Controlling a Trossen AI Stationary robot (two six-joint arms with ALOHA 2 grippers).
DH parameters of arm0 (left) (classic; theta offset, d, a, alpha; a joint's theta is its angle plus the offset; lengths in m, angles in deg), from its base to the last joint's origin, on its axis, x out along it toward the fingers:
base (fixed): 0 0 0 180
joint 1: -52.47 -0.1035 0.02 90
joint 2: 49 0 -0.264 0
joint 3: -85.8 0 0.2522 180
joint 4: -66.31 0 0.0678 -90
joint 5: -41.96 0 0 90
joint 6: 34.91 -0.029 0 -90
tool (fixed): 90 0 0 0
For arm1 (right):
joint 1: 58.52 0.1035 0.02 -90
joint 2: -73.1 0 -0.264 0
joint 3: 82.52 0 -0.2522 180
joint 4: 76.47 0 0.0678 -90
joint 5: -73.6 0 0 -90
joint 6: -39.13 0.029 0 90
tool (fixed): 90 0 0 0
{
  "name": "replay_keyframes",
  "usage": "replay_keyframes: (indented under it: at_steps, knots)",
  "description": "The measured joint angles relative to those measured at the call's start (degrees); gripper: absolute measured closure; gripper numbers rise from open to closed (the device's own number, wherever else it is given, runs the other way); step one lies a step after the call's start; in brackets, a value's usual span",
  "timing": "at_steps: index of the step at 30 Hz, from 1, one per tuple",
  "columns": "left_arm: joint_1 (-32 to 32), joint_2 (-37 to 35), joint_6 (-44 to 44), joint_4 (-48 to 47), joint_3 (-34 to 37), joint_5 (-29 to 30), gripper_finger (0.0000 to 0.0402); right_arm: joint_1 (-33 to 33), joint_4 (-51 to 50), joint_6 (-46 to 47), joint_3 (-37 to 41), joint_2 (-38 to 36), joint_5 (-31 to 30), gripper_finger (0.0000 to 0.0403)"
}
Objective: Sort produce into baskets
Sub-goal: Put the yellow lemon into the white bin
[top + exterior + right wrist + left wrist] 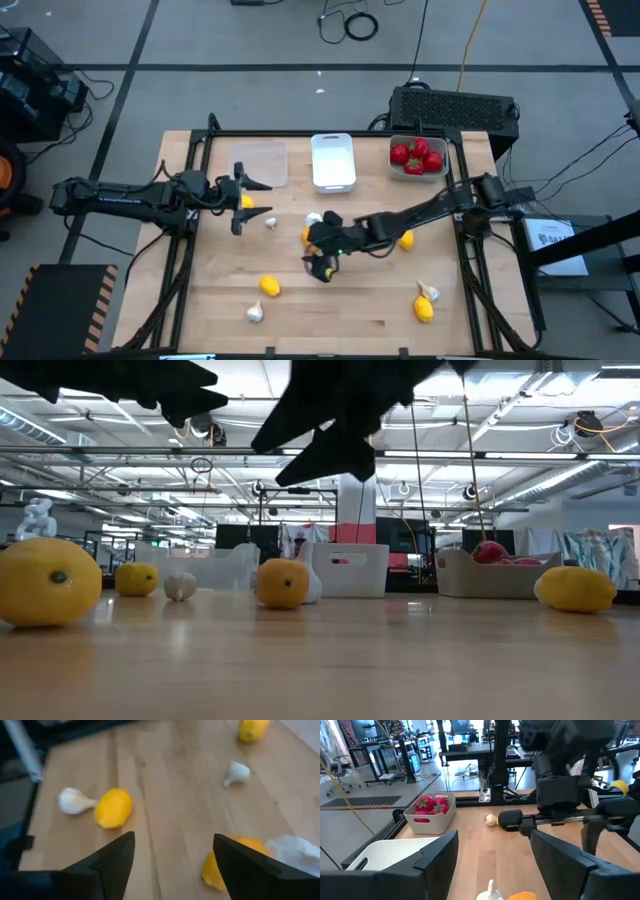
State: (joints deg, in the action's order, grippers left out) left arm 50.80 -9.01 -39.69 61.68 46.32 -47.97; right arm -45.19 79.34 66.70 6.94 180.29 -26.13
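Note:
My left gripper point(243, 201) is open and raised over the table's left part; seen from above, a yellow lemon point(247, 202) lies on the table between its fingers, and an orange and a garlic bulb show between them in its wrist view point(492, 855). My right gripper point(322, 262) is open and empty above the table's middle point(172, 855), beside an orange point(307, 235) and a garlic bulb point(313, 218). At the far edge stand the clear tray point(262, 163), the white tray point(332, 160) and the grey-white tray point(418, 172) with red tomatoes point(417, 155).
Loose on the table: a garlic point(271, 222), a lemon point(406, 240), a lemon point(270, 286) with a garlic point(255, 313) near the front left, and a garlic point(428, 292) with a lemon point(424, 310) near the front right. A black box point(455, 108) stands behind the table.

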Motion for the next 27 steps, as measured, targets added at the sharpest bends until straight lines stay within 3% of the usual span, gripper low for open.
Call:
replay_keyframes:
  at_steps: [4,9,15,27]
  knots:
    - [0.00,0.00,-0.01,0.29,0.01,0.02,0.0146,-0.34,-14.31,7.59,-9.88,3.92,-3.29,0.0129]
    - [0.00,0.00,-0.06,0.43,-0.01,0.02,0.0146,-0.80,-23.72,19.81,-17.10,8.34,-5.54,0.0129]
    - [0.00,0.00,-0.07,0.37,-0.01,0.02,0.0146,-1.06,-26.16,24.87,-18.62,11.53,-9.93,0.0129]
    - [-0.09,0.00,-0.11,0.41,-0.01,0.04,0.0146,-1.06,-26.35,25.56,-18.65,16.60,-15.48,0.0129]
